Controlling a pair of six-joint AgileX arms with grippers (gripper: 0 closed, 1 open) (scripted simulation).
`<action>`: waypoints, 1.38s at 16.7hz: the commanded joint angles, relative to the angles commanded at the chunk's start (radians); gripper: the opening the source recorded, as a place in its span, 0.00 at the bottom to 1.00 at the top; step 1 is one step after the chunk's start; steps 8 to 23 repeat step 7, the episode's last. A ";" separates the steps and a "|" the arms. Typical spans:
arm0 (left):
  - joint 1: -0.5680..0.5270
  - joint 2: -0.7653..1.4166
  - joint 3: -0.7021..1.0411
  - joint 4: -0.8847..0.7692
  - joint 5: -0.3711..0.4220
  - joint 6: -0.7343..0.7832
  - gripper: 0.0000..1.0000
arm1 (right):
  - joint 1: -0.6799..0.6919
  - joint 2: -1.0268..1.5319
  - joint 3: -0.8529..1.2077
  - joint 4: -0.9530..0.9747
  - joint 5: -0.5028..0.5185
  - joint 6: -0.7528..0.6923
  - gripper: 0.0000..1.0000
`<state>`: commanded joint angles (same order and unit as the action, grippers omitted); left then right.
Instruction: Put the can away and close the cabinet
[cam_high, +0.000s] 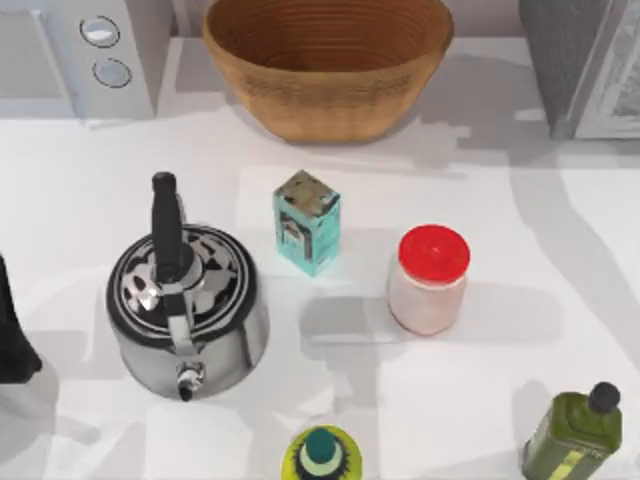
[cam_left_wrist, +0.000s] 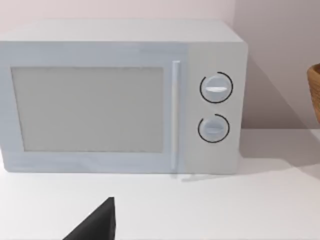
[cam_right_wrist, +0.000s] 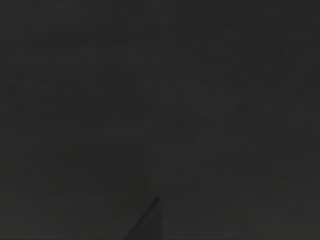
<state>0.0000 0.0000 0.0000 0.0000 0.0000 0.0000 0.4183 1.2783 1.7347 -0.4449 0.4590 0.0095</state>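
The can is out of view. The grey cabinet (cam_high: 590, 65) stands at the table's back right corner, cut off by the picture's edge. My left arm (cam_high: 12, 335) is parked at the table's left edge, level with the kettle. A dark tip of my left gripper (cam_left_wrist: 96, 224) points toward the white microwave (cam_left_wrist: 120, 97), well short of it. The right wrist view is dark.
A wicker basket (cam_high: 330, 75) sits at the back centre, and the microwave (cam_high: 80, 55) at the back left. A steel kettle (cam_high: 185, 305), a teal carton (cam_high: 307, 222) and a whitish jar with a red lid (cam_high: 430, 280) stand mid-table. A green bottle (cam_high: 575, 435) and a yellow-green bottle (cam_high: 320, 455) are at the front.
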 joint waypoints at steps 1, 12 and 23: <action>0.000 0.000 0.000 0.000 0.000 0.000 1.00 | -0.009 0.014 0.013 0.005 -0.009 0.000 1.00; 0.000 0.000 0.000 0.000 0.000 0.000 1.00 | -0.081 0.147 0.103 0.043 -0.078 0.001 1.00; 0.000 0.000 0.000 0.000 0.000 0.000 1.00 | -0.081 0.147 0.103 0.043 -0.078 0.001 1.00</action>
